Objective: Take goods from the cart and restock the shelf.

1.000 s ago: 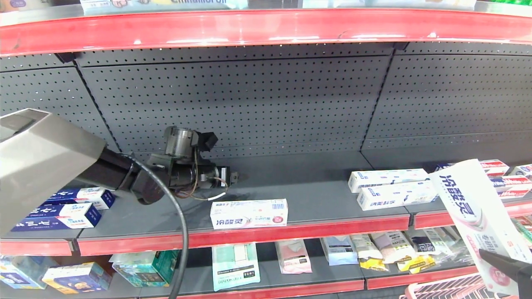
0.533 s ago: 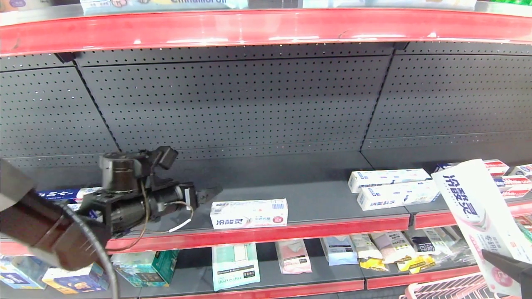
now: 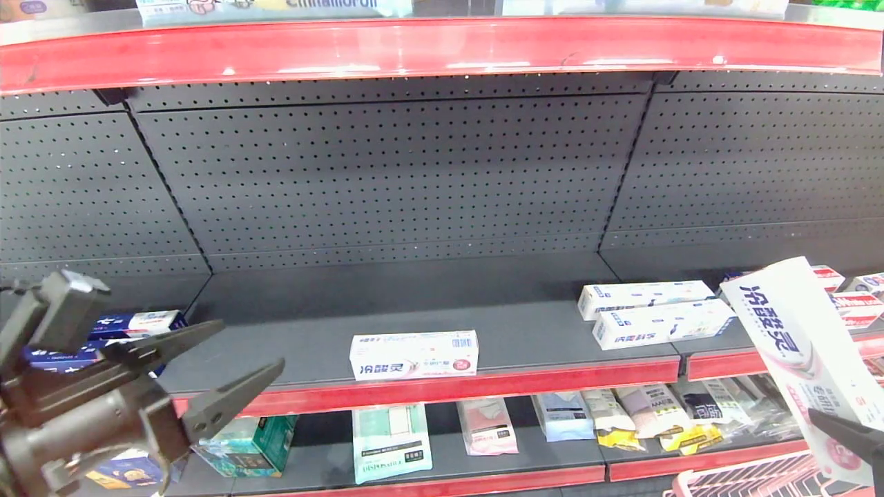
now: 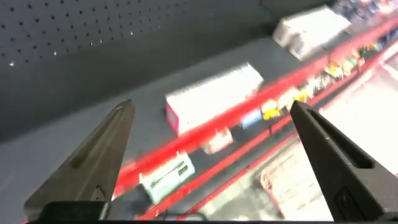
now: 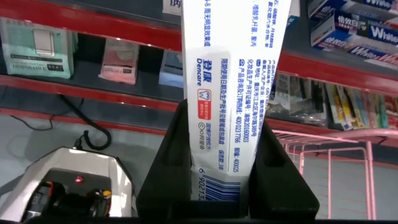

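A white toothpaste box (image 3: 413, 354) lies flat near the front of the grey middle shelf (image 3: 414, 297); it also appears in the left wrist view (image 4: 214, 96). My left gripper (image 3: 245, 348) hangs at the lower left, in front of the shelf's red edge and well clear of that box. It is open with nothing between its fingers (image 4: 93, 162). At the lower right my right gripper (image 3: 849, 435) is shut on the lower end of a second toothpaste box (image 3: 794, 359). This box stands tilted upright in front of the shelf, gripped between the black jaws (image 5: 227, 168).
Two white boxes (image 3: 656, 310) lie at the right of the middle shelf and blue boxes (image 3: 138, 323) at its left. The lower shelf (image 3: 483, 476) holds packets and cartons. A pink wire cart (image 3: 746, 476) stands at the bottom right. The shelf's middle and back are bare.
My left arm has pulled back out of the shelf, up and to the left, away from the lying box. The right gripper's box has lifted only slightly.
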